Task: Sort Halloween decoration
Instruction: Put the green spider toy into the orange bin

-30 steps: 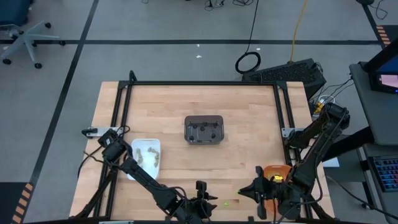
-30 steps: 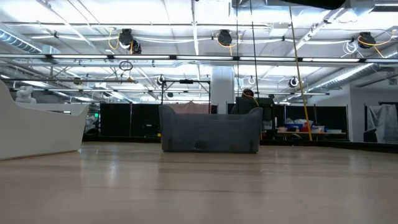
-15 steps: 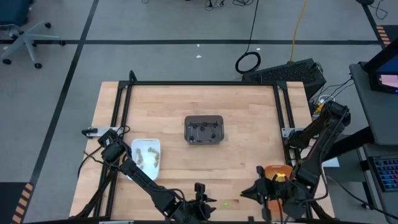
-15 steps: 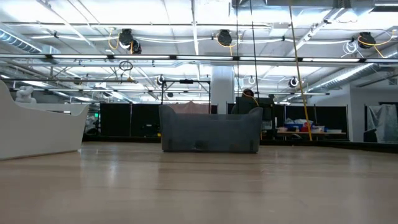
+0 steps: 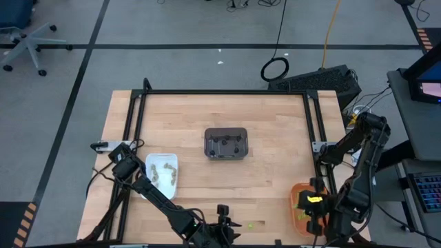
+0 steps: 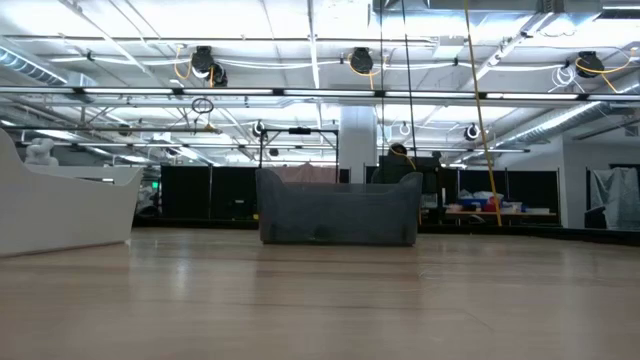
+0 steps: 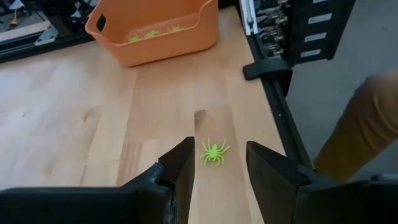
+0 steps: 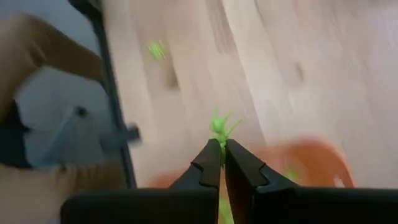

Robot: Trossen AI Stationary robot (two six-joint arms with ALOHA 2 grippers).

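Spider (image 7: 214,152), lime-green, lies flat on table (image 7: 93,112) beyond parted fingers of left gripper (image 7: 217,163). Judged feather-light, springy-legged; best pinched across body. Right gripper (image 8: 221,155) is clamped on another green spider (image 8: 221,127) above orange tray (image 5: 300,196).

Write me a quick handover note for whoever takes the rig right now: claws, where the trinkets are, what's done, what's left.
Right claw: shut on a green spider, over the orange tray at the table's near right corner; not yet dropped.
Left claw: open, low at the near edge, a loose green spider lying on the wood ahead of its fingers, not gripped.
Done: green pieces in the orange tray, pale ones in the white tray, dark ones in the grey tray.
Left: release the held spider into the orange tray, then pick up the loose one and bin it there too.
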